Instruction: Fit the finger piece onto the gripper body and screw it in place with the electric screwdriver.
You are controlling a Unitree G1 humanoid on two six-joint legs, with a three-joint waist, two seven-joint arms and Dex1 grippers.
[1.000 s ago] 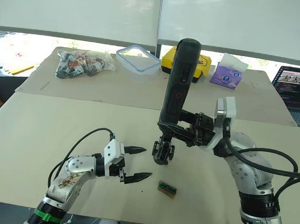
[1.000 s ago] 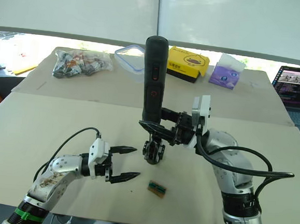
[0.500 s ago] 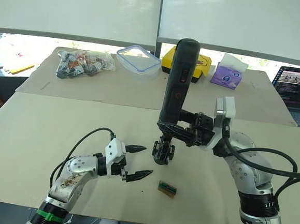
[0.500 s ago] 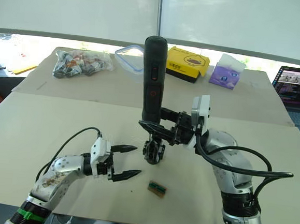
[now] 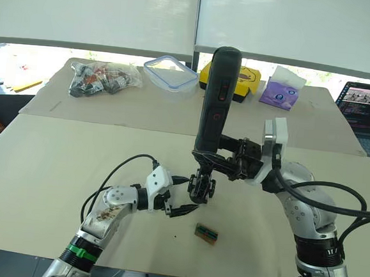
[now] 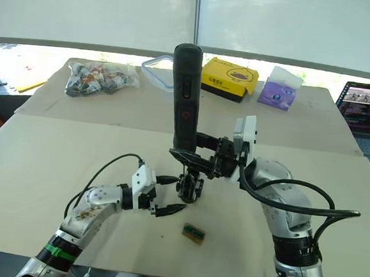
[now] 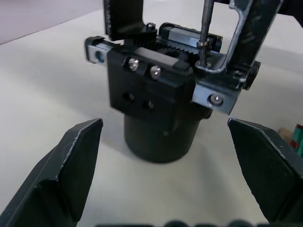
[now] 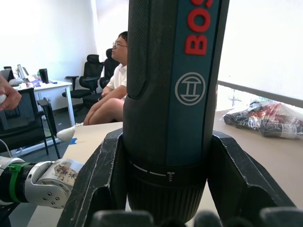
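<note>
A pale beige desk (image 5: pixel 55 160) fills the lower half of the frame under bright white window blinds. Along its far edge lie a clear bag of small parts (image 5: pixel 103 79), an empty clear plastic tub (image 5: pixel 169 73), a yellow box (image 5: pixel 250 79) and a purple tissue pack (image 5: pixel 280 91), with an open laptop (image 5: pixel 368 109) at the right edge.

Near the centre of the frame the gripper body (image 5: pixel 201 186) stands upright on the desk. In the left wrist view it is a black block (image 7: pixel 156 101) on a round base, with screw heads on its face. The electric screwdriver (image 5: pixel 214 99) stands nearly upright over it, its thin metal bit (image 7: pixel 204 28) reaching down to the top of the block. The right claw (image 5: pixel 216 161) is clamped around the screwdriver's lower barrel, one black finger (image 8: pixel 102 184) on each side.

The left claw (image 5: pixel 182 195) sits at lower centre, just left of the gripper body, its jaws spread wide and holding nothing. In the wrist view its two fingers flank the block without touching it.

A small green-and-tan block (image 5: pixel 206 233) lies flat on the desk, near the gripper body, toward the bottom of the frame.

A seated person (image 8: pixel 113 80) shows in the right wrist view.
</note>
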